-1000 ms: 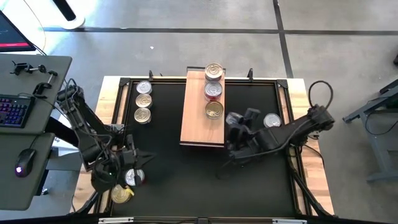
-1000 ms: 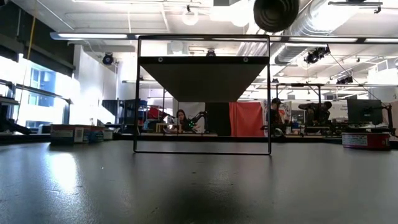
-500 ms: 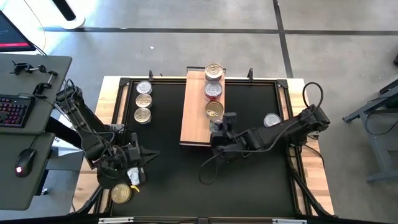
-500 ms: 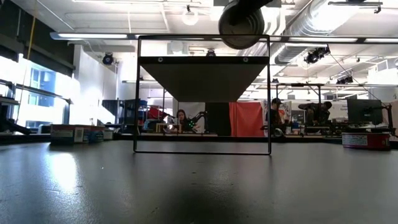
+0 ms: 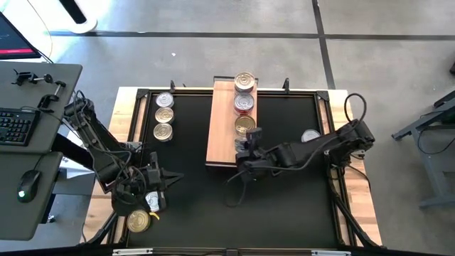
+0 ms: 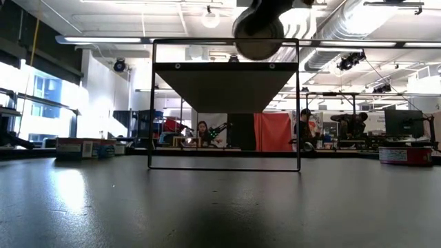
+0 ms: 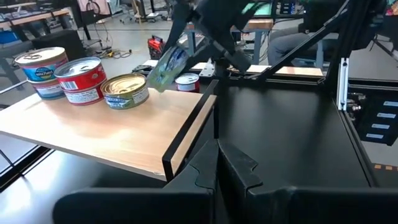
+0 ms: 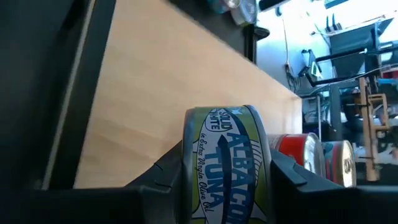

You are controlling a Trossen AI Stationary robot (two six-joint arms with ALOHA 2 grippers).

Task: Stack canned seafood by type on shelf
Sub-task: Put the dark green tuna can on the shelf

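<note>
- Tabletop, black, lies under both arms, with the shelf set across its far middle, directly below the right gripper's jaws.
- Right gripper hangs over the shelf's near end, jaws pinching a green-and-yellow tuna tin by its sides, the tin turned on edge above the wood.
- Left gripper waits at the near left of the table, fingers pressed together and holding nothing.
- A single tin and two stacks of two stand in a row on the shelf just beyond the held tin: a gold-lidded one nearest the jaws, a red stack, then a blue one.
- Three more tins line the far left of the table, one sits behind the right arm, and two lie just behind the left gripper's jaws.
</note>
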